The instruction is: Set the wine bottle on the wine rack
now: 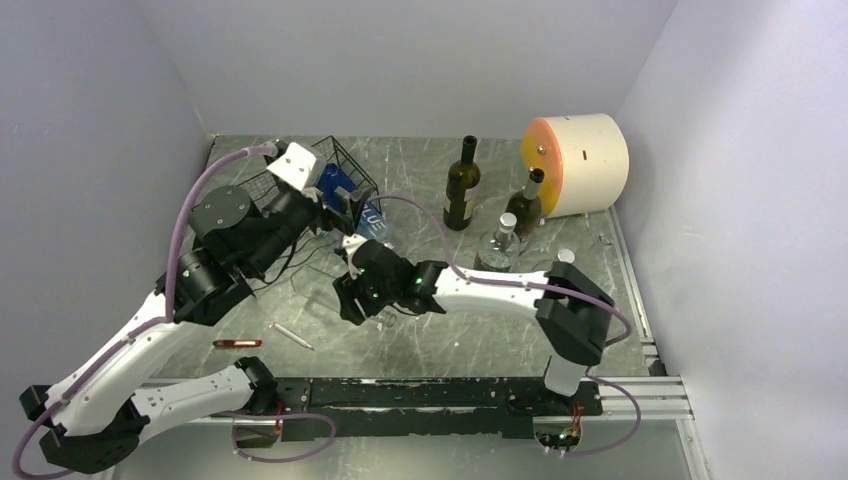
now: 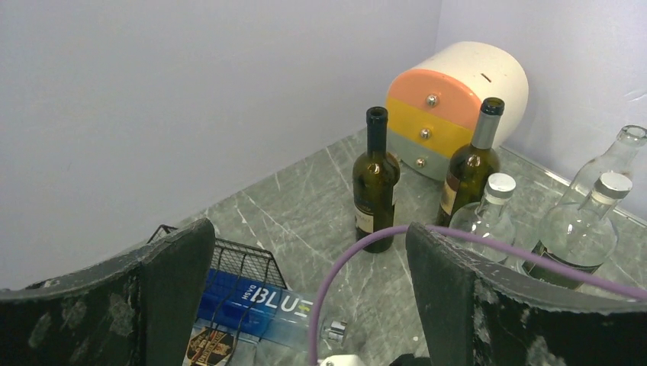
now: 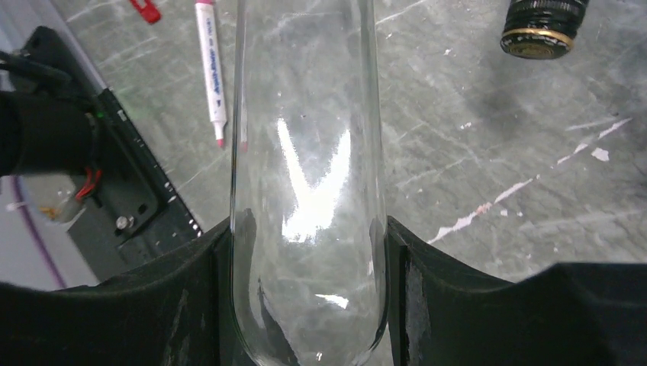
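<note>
1. One clear wine bottle (image 3: 305,114) fills the right wrist view, pinched between the two fingers of the right gripper (image 3: 309,252), whose jaws are half closed against its glass sides
2. Past those fingers, three small things show over the table (image 3: 458,152): one white marker (image 3: 210,69) with a pink tip, one red item (image 3: 145,9) cut off by the frame, and one dark bottle top (image 3: 543,27) with a gold band
3. The left gripper (image 2: 309,229) has its jaws spread wide with nothing held; one purple cable (image 2: 343,263) crosses the gap
4. Just under the left gripper sits the one wine rack (image 2: 248,259), with one blue-labelled bottle (image 2: 259,301) lying on it, its neck poking out towards the right finger
5. Further ahead of the left gripper stand five bottles: one dark uncapped bottle (image 2: 375,183), one dark foil-necked bottle (image 2: 471,171), two white-capped clear bottles (image 2: 488,213) and one open clear bottle (image 2: 622,149)
6. Behind them is one round drawer unit (image 2: 473,76) with three drawers
7. The held wine bottle is off the rack, near its front side
</note>
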Robot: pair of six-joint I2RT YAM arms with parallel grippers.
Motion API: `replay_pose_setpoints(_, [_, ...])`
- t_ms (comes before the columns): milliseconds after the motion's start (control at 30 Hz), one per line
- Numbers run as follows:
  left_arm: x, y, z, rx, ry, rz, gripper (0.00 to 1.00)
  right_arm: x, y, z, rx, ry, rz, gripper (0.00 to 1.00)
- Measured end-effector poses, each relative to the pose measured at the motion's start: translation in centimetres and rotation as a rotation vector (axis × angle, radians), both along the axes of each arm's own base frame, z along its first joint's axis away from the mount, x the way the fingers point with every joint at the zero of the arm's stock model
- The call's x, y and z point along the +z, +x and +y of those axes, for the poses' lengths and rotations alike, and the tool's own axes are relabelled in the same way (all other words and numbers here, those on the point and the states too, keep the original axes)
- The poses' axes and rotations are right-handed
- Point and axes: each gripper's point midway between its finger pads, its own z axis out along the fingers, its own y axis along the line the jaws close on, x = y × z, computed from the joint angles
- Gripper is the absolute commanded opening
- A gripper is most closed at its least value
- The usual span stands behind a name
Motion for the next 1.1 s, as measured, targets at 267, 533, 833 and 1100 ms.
replay_pose_setpoints(267, [1.0,-1.1,1.4,0.008,-0.024,-0.021,0.99,-1.7,1.8,3.2,-0.057,0.004,-0.051,0.00])
replay_pose_setpoints(533, [-0.1,-1.2,1.4,-0.001,0.011,0.004,0.99,-1.0,4.4,6.6,-0.125,0.059,-0.111,0.00])
replay_pose_setpoints(833, [-1.7,-0.7,0.6,-0.007,0.053,0.044,0.99,-2.0,6.6,8.8,-0.200,0.074,-0.149,0.00])
replay_pose_setpoints(1100, [0.1,-1.0,1.3,0.010,0.032,0.045,0.99,-3.4,9.4,12.7,-0.278,0.122,-0.165,0.00])
